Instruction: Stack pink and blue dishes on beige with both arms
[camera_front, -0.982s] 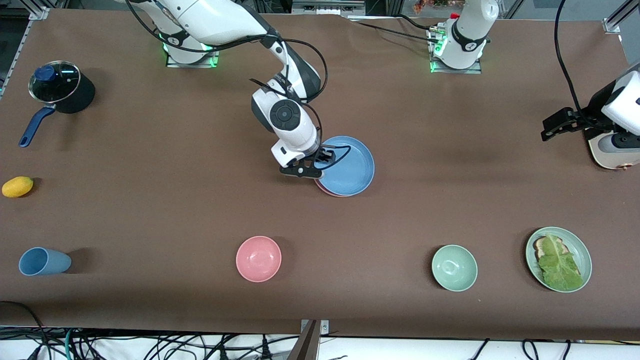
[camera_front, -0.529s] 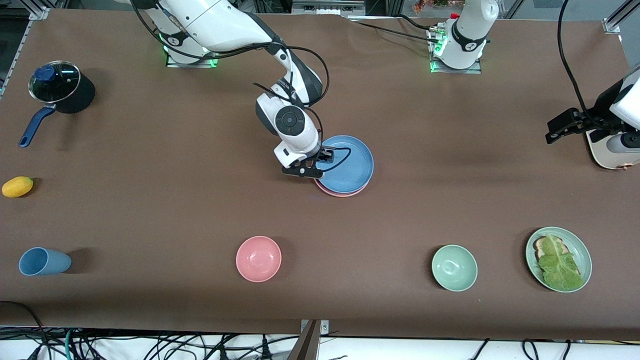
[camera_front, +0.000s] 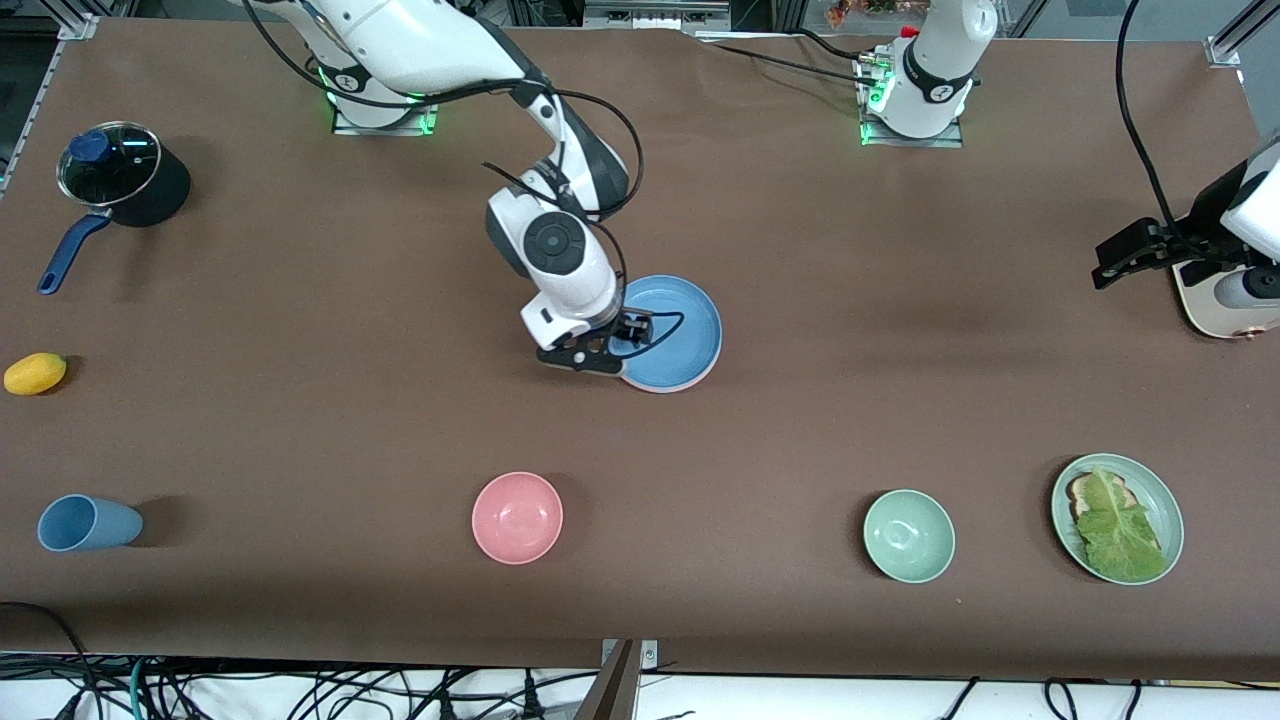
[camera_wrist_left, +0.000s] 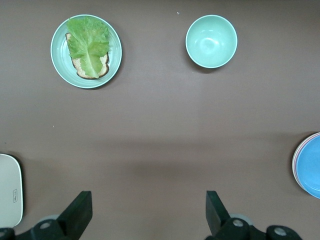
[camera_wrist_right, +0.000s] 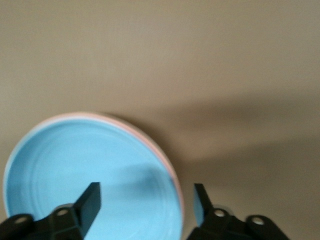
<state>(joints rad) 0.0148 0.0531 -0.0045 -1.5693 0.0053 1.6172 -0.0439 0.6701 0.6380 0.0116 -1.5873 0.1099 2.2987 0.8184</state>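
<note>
The light blue plate (camera_front: 672, 335) lies on top of a stack in the middle of the table. Under it only the thin rim of the pink plate (camera_wrist_right: 159, 150) shows. A paler edge below that may be the beige plate; I cannot tell for sure. My right gripper (camera_front: 610, 345) (camera_wrist_right: 145, 202) is open and low over the stack's edge toward the right arm's end, one finger over the blue plate and one outside the rim. My left gripper (camera_front: 1130, 255) (camera_wrist_left: 147, 210) waits open and empty, high over the left arm's end of the table.
A pink bowl (camera_front: 517, 517), a green bowl (camera_front: 908, 535) and a green plate with lettuce (camera_front: 1117, 518) stand nearer the front camera. A blue cup (camera_front: 85, 522), a lemon (camera_front: 35, 373) and a lidded pot (camera_front: 120, 180) sit at the right arm's end. A cream flat thing (camera_wrist_left: 10, 190) lies under the left arm.
My right gripper has opened and let go of the blue plate's rim. The blue plate now sits flush on the pink one, shifted slightly toward the right arm's end.
</note>
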